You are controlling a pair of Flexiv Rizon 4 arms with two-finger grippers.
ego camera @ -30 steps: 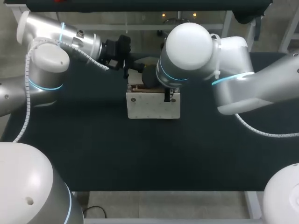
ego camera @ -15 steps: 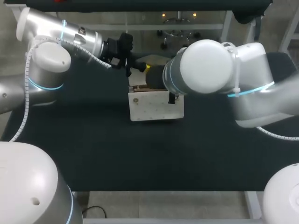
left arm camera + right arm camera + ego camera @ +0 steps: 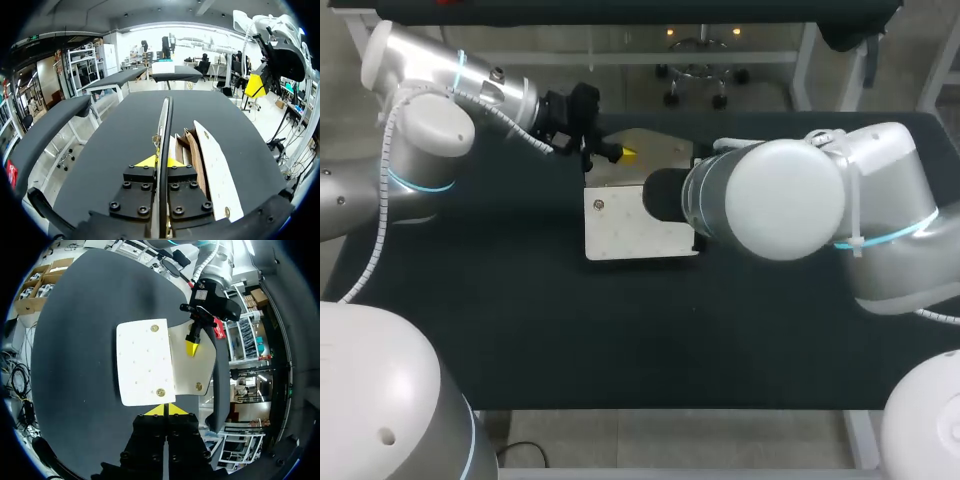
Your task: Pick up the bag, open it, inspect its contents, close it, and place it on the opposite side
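The white bag (image 3: 630,228) lies near the table's far edge, its front panel (image 3: 145,362) showing two metal snaps. Its flap (image 3: 658,152) is lifted off toward the far side. My left gripper (image 3: 612,153) is shut on that flap; in the left wrist view the flap (image 3: 165,125) runs edge-on between the yellow tips (image 3: 161,161), with brown inner pockets (image 3: 192,150) showing beside it. My right gripper (image 3: 165,410) is shut with nothing in it, just off the front panel's edge. In the head view the right arm (image 3: 780,200) hides it. The left gripper (image 3: 192,346) pinches the flap (image 3: 197,370) in the right wrist view.
The black table (image 3: 520,330) spreads wide on all sides of the bag but the far one. My right arm's big elbow hangs over the bag's right end. Nothing else stands on the table.
My right arm has swung right and back off the bag. The flap has come down a little in the left gripper, and the bag has slid slightly left.
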